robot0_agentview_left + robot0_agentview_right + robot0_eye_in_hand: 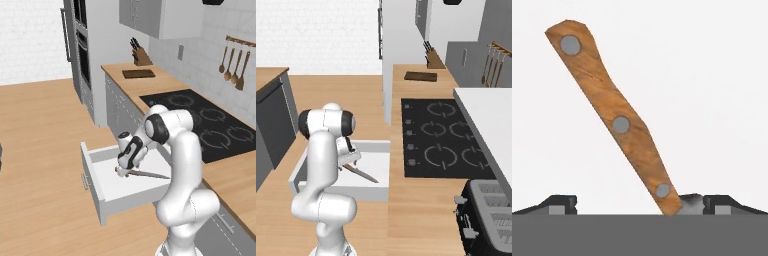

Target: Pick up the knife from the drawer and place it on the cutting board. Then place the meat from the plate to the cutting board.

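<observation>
No brand, label or legible writing appears on any surface. The arm bends forward and down from its raised elbow, with the gripper lowered into the open drawer, which is pulled out from the counter front beside the black cooktop. The knife lies on the white drawer floor, its blade pointing away from the gripper and its wooden handle end directly under the hand. In the hand view, the brown three-rivet handle runs diagonally between the two finger tips, which stand wide apart on either side and do not touch it; the handle's blade end lies close to the right-hand tip. From the right base view, the gripper sits at the knife's handle end, with the blade slanting across the drawer. The cutting board rests on the far wooden counter, just in front of the knife block, well apart from the drawer. Wooden utensils hang on the wall rail.
</observation>
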